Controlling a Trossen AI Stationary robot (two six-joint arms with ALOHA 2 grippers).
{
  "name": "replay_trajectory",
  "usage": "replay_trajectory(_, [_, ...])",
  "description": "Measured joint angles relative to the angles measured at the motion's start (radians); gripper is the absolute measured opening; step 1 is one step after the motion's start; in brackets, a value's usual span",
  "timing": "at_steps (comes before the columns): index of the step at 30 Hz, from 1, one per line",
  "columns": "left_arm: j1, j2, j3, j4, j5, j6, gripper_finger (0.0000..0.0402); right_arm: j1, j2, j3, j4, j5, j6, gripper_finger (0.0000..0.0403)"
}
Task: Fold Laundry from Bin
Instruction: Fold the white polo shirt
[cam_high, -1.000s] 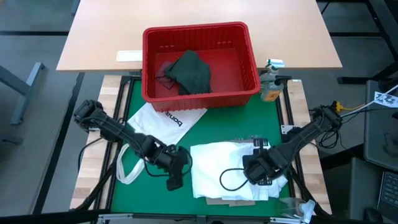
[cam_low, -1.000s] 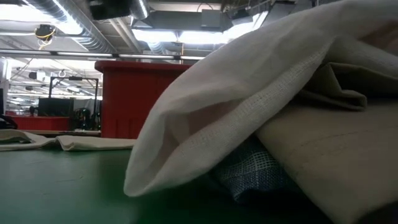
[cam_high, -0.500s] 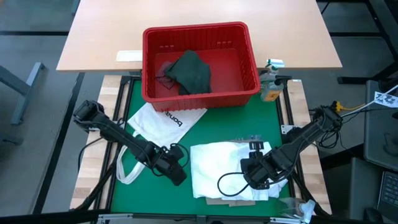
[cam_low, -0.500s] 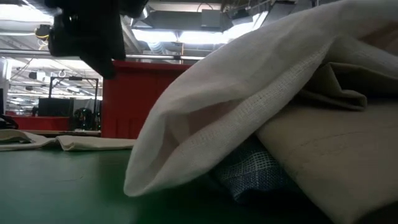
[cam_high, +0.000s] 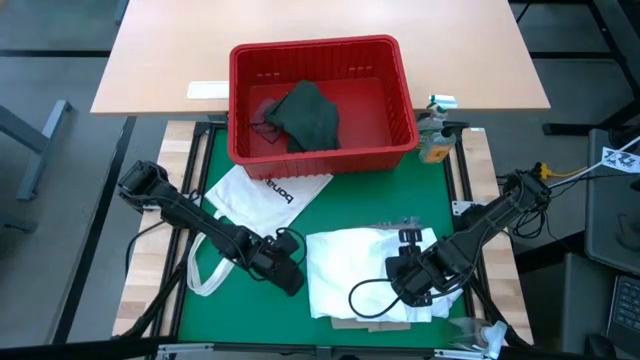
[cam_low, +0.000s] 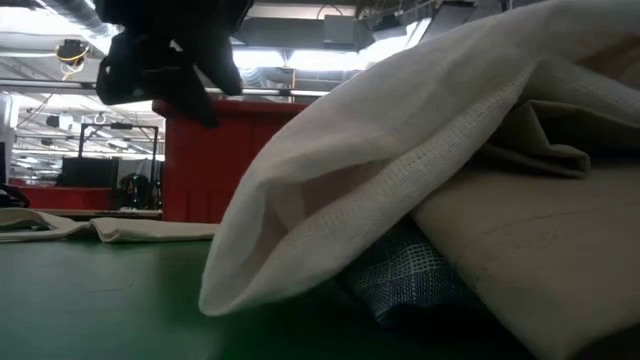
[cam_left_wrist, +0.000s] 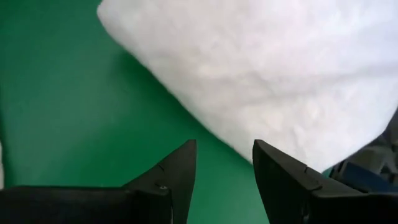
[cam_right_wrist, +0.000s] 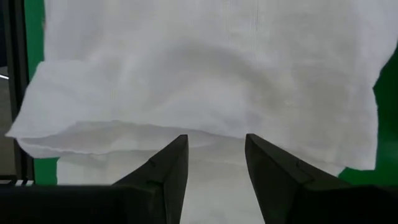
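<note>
The left gripper (cam_high: 288, 277) hangs low over the green table (cam_high: 240, 320), jaws apart with nothing between them. Just ahead of those jaws lies the edge of the large white shirt (cam_high: 355, 270), not touching them. The right gripper (cam_high: 408, 288) sits over the same shirt's other side, its jaws also apart and empty, white cloth spread directly beneath and beyond them. Well behind both pairs of jaws stands the red bin (cam_high: 322, 62), a dark green-grey top (cam_high: 305, 115) lying inside. A white tote bag (cam_high: 262, 192) lies between the bin and the left jaws.
</note>
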Motion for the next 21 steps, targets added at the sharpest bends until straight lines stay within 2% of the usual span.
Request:
replay_trajectory(4, [0.0,0.0,0.0,0.003,-0.043,0.0,0.0152,0.0,0.0,0.0,0.014,0.0,0.0,0.016])
replay_trajectory(21, [0.0,0.0,0.0,0.003,-0.036,0.001,0.0152,0.0,0.0,0.0,0.016,-0.003,0.0,0.016])
